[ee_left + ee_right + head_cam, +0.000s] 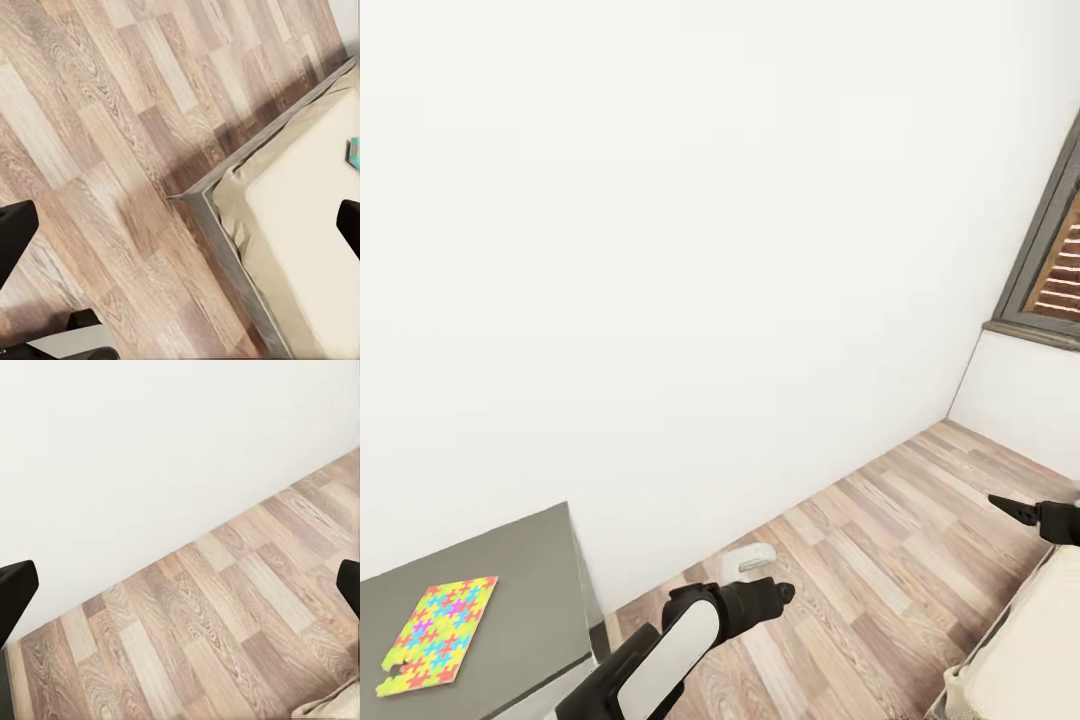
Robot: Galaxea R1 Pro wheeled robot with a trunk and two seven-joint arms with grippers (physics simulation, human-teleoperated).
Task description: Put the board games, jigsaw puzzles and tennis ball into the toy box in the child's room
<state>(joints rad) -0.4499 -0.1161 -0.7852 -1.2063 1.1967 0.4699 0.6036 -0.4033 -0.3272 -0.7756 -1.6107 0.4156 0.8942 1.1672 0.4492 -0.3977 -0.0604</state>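
One jigsaw puzzle (438, 635), a thin multicoloured sheet, lies flat on the table's dark grey corner top (520, 580) at the lower left. The bed (1025, 655) with its beige mattress reaches in at the lower right. In the left wrist view the bed's corner (206, 196) lies below, and a teal-edged sliver of something flat (353, 154) rests on the mattress; I cannot tell what it is. My left gripper (765, 597) (184, 225) hangs open over the bed's corner. My right gripper (1015, 508) (184, 581) is open and empty above the floor near the bed.
A white wall (660, 250) stands straight ahead, with wood-plank floor (880, 560) running along its foot. A small pale grey object (748, 558) seen against the floor is part of my arm. A grey-framed window (1050, 250) is at the upper right.
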